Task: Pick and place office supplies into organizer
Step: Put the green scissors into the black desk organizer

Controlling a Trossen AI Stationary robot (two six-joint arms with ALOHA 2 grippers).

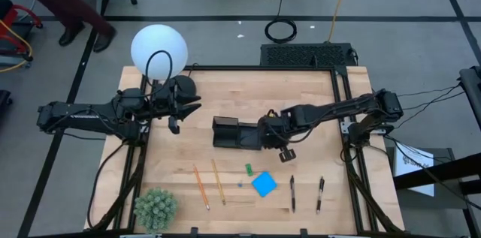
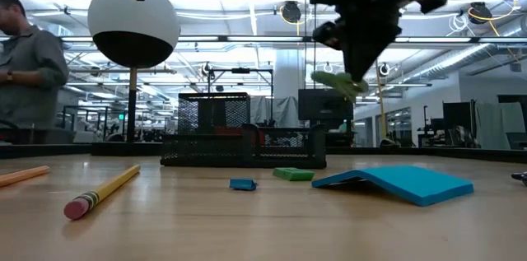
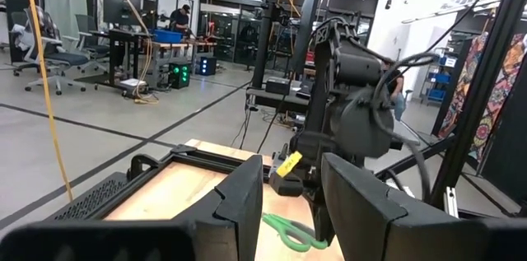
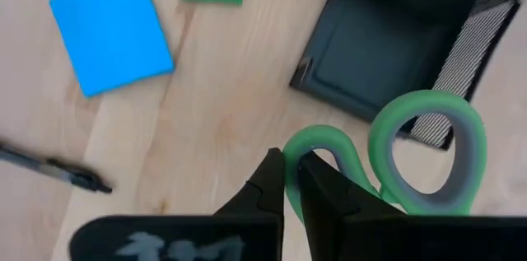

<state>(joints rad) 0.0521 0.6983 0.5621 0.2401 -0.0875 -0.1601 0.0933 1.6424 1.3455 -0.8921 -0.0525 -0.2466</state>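
- Scissors (image 4: 416,158) held clear above table (image 1: 316,110), green handles just beside right end of organizer (image 1: 237,133).
- Right gripper (image 4: 290,180) fingers clenched on one handle loop.
- Blue pad (image 1: 264,184), small green piece (image 1: 248,169), two pencils (image 1: 201,186) and two pens (image 1: 292,193) lying on near part of table, apart from organizer.
- Left gripper (image 1: 180,106) fingers released, nothing held, raised over table left of organizer, near white lamp (image 1: 158,50).
- Spiky green ball (image 1: 155,207) at near left corner.
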